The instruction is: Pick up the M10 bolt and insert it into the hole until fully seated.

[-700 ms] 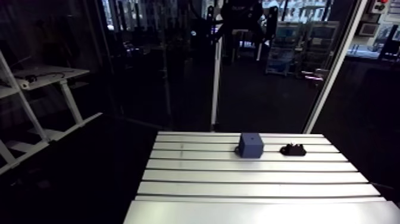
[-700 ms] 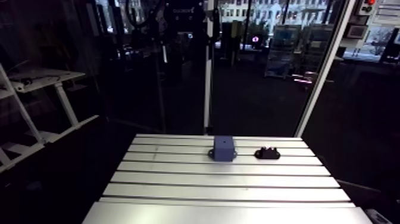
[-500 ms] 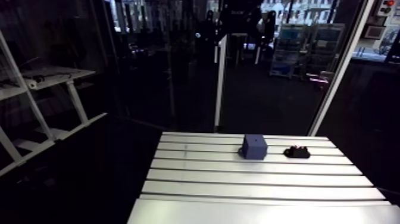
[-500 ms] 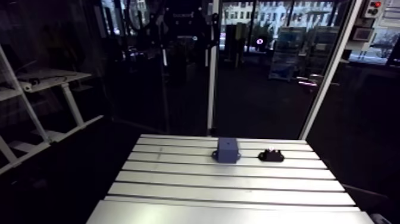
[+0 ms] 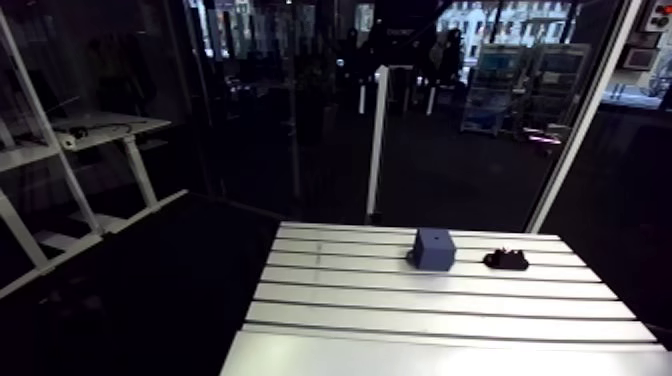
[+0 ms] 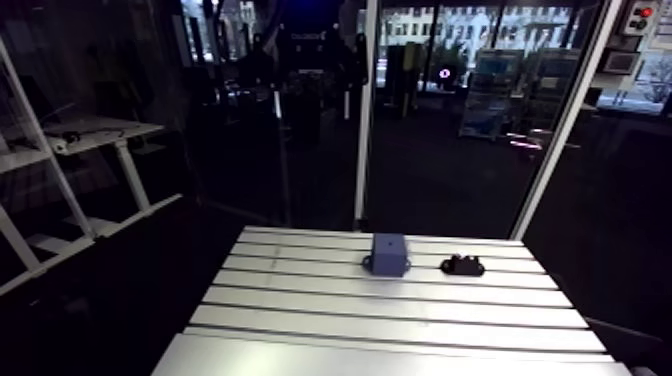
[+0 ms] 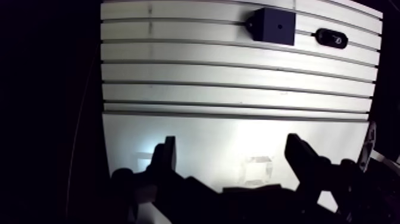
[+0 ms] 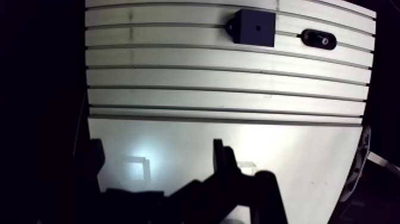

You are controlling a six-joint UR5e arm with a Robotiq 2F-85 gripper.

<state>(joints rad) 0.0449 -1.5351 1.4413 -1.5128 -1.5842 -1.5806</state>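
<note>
A dark blue block [image 7: 273, 25] with a small hole in its top face stands on the far part of the slotted table [image 7: 238, 77]. Beside it lies a small black oval holder [image 7: 331, 38] with a pale spot on top; I cannot make out a bolt in it. Both also show in the arm view, the block [image 5: 435, 249] to the left of the holder [image 5: 506, 261]. My gripper [image 7: 232, 158] hangs open high over the table's smooth near strip, far short of both, with nothing between its fingers [image 7: 163, 158].
The table's near strip [image 7: 238, 143] is a smooth plate that reflects light. Several long slots run across the table between the gripper and the block. Dark drop-offs border the table on both sides.
The arm view has shifted, so the camera moved with the arm. The block and the holder stay where they were on the table.
</note>
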